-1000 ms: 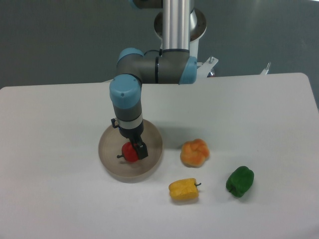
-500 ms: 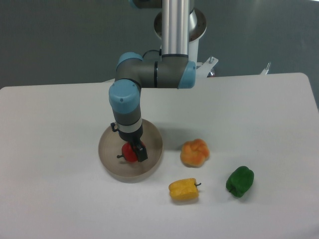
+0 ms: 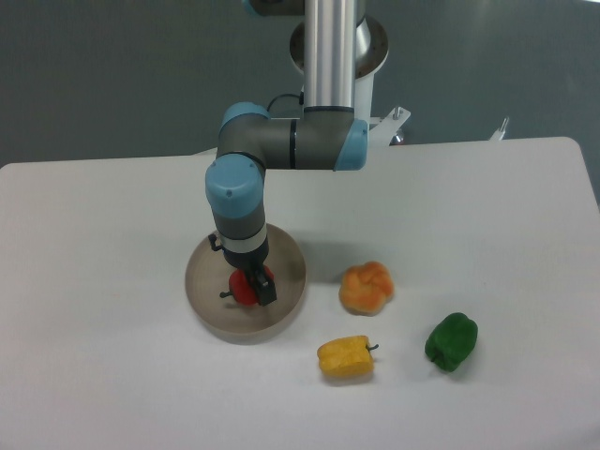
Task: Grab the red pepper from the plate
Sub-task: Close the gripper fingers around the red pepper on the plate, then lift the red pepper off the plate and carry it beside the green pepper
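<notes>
Four peppers, one red pepper (image 3: 242,290) plated

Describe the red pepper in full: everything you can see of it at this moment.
The red pepper is small, glossy and bright red, with a short dark stem pointing left. It sits near the middle of the round beige-grey plate. The gripper has come straight down on it, its dark fingers covering the pepper's right side, so only the left part shows. Whether the fingers are closed on it, or the pepper is lifted off the plate, cannot be told.
</notes>
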Tool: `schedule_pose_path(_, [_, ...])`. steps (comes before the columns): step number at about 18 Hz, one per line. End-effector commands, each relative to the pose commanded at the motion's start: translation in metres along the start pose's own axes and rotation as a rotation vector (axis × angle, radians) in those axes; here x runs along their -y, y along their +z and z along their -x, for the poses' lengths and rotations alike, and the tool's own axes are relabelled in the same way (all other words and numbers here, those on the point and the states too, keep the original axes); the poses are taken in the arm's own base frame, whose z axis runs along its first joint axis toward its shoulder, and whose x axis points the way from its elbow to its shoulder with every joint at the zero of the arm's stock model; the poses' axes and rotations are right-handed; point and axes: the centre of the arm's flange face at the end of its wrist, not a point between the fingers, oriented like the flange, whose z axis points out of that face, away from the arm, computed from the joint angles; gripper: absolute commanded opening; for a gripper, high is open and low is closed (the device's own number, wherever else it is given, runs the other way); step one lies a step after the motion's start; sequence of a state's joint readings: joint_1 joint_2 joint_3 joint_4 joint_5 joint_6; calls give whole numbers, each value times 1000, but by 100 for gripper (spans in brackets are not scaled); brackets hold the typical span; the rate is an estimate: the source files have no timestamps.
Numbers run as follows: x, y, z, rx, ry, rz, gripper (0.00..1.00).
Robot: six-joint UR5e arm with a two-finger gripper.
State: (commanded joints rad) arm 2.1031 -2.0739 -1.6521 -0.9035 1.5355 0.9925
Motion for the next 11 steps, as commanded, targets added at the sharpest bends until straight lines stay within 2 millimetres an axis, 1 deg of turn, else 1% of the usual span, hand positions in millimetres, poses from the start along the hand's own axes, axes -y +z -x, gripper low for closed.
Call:
schedule_pose_path(1, [0, 0, 0, 0, 3, 0, 67])
schedule_pose_path(3, [1, -4, 3, 7, 3, -6, 66])
schedule_pose_path(4, [1, -5, 3, 7, 5, -6, 63])
schedule_pose_path(7, [0, -15, 9, 23, 0, -19, 58])
schedule_pose_path(8, [0, -19, 11, 28, -2, -24, 53])
schedule_pose_path(9, [2, -24, 12, 35, -3, -29, 51])
schedule_pose_path(10, [2, -28, 14, 40, -3, -32, 51])
schedule_pose_path(11, [2, -40, 19, 59, -6, -43, 51])
